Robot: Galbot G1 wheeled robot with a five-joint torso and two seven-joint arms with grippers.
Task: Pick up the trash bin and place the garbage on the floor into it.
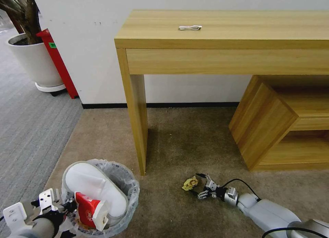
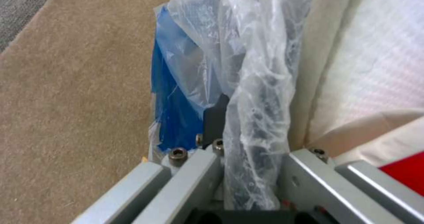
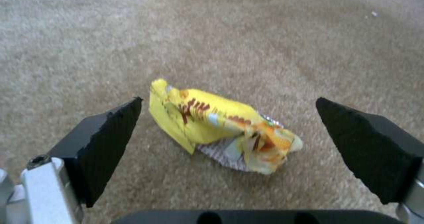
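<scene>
My left claw [image 2: 247, 171] is clamped on the bin [image 1: 132, 197] rim; my right claw [image 3: 230, 131] is spread around the yellow wrapper [image 3: 221, 124] on the carpet [image 1: 178, 142].

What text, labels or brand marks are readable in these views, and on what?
None can be read.
Crumpled yellow snack wrapper on the beige carpet, between the open right hand's fingers: brown-red print, too blurred to read.
Red-and-white carton in the bag-lined round trash bin held by the left hand: pale print, too small to read.
Green sticker on the red leaning board: no legible text.
</scene>
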